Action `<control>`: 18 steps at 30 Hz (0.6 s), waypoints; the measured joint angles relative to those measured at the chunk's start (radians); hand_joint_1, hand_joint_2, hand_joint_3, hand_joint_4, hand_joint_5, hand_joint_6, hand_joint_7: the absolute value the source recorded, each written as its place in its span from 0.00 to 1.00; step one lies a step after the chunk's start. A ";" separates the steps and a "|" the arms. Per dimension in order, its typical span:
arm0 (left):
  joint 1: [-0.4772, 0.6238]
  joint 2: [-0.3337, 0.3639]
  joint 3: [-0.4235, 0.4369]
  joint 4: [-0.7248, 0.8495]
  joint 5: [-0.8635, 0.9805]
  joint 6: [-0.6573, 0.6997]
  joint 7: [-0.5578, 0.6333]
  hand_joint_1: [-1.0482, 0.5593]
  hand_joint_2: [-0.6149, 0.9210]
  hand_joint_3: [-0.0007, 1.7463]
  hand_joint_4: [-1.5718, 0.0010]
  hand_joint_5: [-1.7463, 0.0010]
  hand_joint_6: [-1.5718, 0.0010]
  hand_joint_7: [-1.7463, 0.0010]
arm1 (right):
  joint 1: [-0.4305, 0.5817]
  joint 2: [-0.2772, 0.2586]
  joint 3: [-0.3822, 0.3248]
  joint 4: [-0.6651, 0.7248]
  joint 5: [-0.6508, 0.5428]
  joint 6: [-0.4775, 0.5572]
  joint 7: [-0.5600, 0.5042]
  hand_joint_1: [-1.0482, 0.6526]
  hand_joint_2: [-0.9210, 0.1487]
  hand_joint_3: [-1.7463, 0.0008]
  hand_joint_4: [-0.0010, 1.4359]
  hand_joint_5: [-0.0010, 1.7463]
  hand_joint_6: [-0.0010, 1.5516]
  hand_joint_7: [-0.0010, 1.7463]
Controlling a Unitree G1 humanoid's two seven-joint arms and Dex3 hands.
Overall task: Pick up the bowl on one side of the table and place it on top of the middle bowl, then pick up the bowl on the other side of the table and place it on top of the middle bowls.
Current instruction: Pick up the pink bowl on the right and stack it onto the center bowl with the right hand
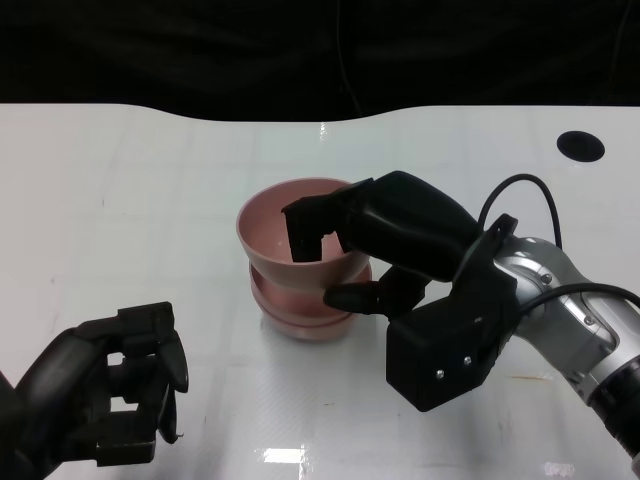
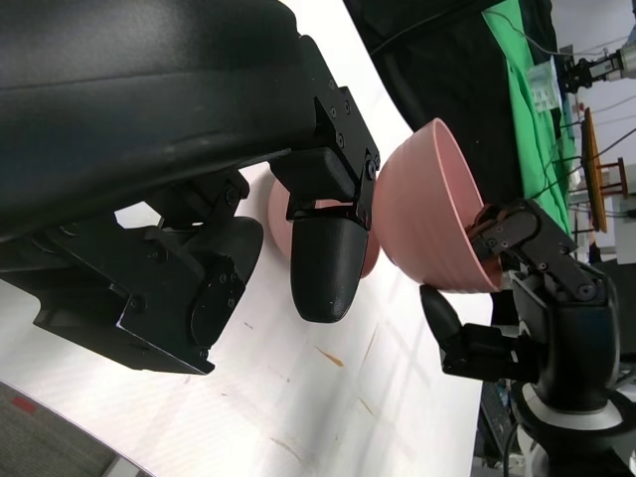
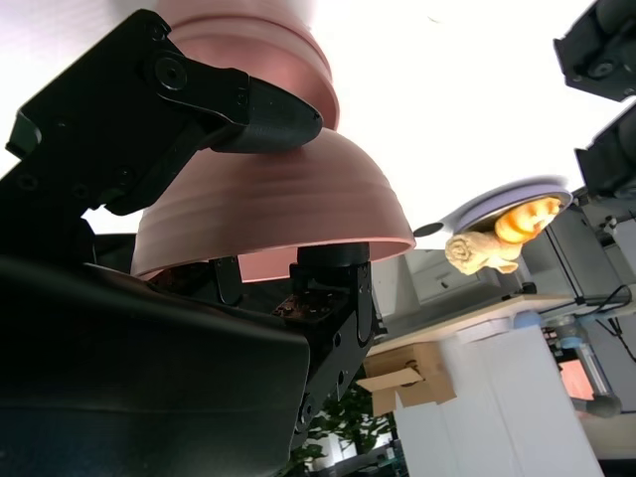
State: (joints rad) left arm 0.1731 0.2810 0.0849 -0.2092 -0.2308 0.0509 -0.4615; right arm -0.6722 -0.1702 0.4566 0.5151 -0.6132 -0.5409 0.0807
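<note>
The left hand (image 1: 110,395) lay nearest the camera at the lower left of the head view, low over the white table (image 1: 150,200), its fingers curled inward around nothing and well apart from the bowls. At the table's middle the top pink bowl (image 1: 290,235) was held tilted in the air above the stacked pink bowls (image 1: 300,310) beneath it, its rim raised toward the far side rather than nested flat. The right hand (image 1: 370,250) held this top bowl: fingers (image 1: 305,230) hooked over the near rim into the inside, while the thumb (image 1: 355,297) pressed against the outer wall just above the lower stack. The right wrist view confirmed the grip, with the bowl wall (image 3: 268,209) clamped between a black finger on the outside and others at the rim, and the lower stack visible past it. In the left wrist view the same bowl (image 2: 432,214) appeared tipped, with the right hand (image 2: 517,268) at its rim. How many bowls made up the lower stack could not be told for certain; at least one showed. A black round mark (image 1: 580,146) sat on the table's far right corner. The right silver forearm (image 1: 570,310) entered from the lower right with a black cable (image 1: 520,190) looping above it.
</note>
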 measured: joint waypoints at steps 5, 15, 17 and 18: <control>0.000 0.001 -0.002 -0.002 0.004 0.003 0.000 0.79 0.76 0.76 0.48 0.00 0.52 0.10 | -0.007 0.004 0.020 0.082 -0.030 -0.024 -0.047 0.49 0.33 0.43 0.62 1.00 0.43 1.00; 0.005 0.001 -0.008 -0.023 0.007 0.017 0.003 0.80 0.76 0.78 0.48 0.01 0.52 0.10 | -0.049 0.028 0.062 0.203 -0.094 -0.039 -0.123 0.49 0.27 0.54 0.61 1.00 0.41 1.00; 0.005 0.000 -0.008 -0.025 0.005 0.023 0.003 0.80 0.75 0.79 0.48 0.01 0.52 0.10 | -0.060 0.036 0.067 0.226 -0.105 -0.030 -0.130 0.49 0.25 0.56 0.61 1.00 0.41 1.00; 0.005 0.000 -0.008 -0.025 0.005 0.026 0.003 0.80 0.75 0.79 0.48 0.01 0.52 0.10 | -0.066 0.041 0.070 0.239 -0.110 -0.027 -0.137 0.49 0.24 0.57 0.61 1.00 0.41 1.00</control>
State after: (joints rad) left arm 0.1785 0.2808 0.0773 -0.2347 -0.2258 0.0772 -0.4586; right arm -0.7379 -0.1288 0.5266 0.7538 -0.7230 -0.5677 -0.0566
